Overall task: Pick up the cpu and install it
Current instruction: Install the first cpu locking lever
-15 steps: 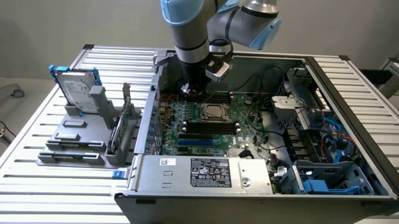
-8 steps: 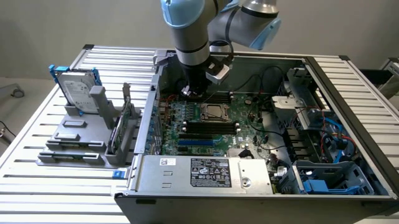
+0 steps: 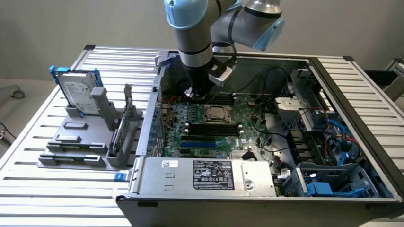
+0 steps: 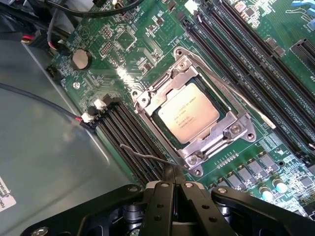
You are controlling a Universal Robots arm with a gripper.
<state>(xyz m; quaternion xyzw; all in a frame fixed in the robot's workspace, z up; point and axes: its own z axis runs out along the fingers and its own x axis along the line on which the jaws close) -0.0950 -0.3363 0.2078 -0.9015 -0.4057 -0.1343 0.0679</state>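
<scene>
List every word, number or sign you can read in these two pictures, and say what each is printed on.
Nothing can be read for certain.
cpu: faint print on its metal top, too blurred.
black label on the power supply box: logos and print, too small.
white sticker beside it: too small.
hard drive label: too small.
corner sticker on the case wall: cut off, unreadable.

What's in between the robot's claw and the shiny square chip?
In the wrist view, a thin wire lever and the corner of the socket's metal frame lie between the shut gripper and the cpu, which sits inside that frame.
</scene>
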